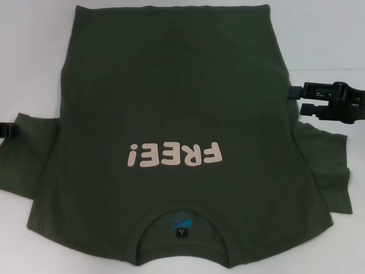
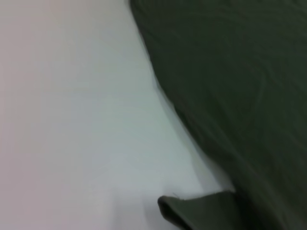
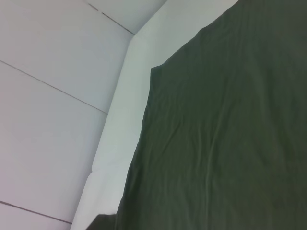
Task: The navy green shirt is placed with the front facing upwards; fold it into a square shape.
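The navy green shirt [image 1: 171, 103] lies flat on the white table, front up, with its pink "FREE!" print [image 1: 174, 154] and its collar with the blue neck label [image 1: 181, 224] on the side nearest me. Both sleeves are spread out to the sides. My right gripper [image 1: 296, 100] hovers at the shirt's right edge above the right sleeve [image 1: 328, 171], open, with nothing between its fingers. Only a black tip of my left gripper [image 1: 5, 130] shows at the picture's left edge, over the left sleeve. The left wrist view shows the shirt [image 2: 230, 96] beside bare table, and the right wrist view shows the shirt [image 3: 216, 143] too.
The white table [image 1: 34, 57] surrounds the shirt on the left, right and far sides. In the right wrist view the table's edge [image 3: 120, 110] shows, with a tiled floor [image 3: 48, 120] beyond it.
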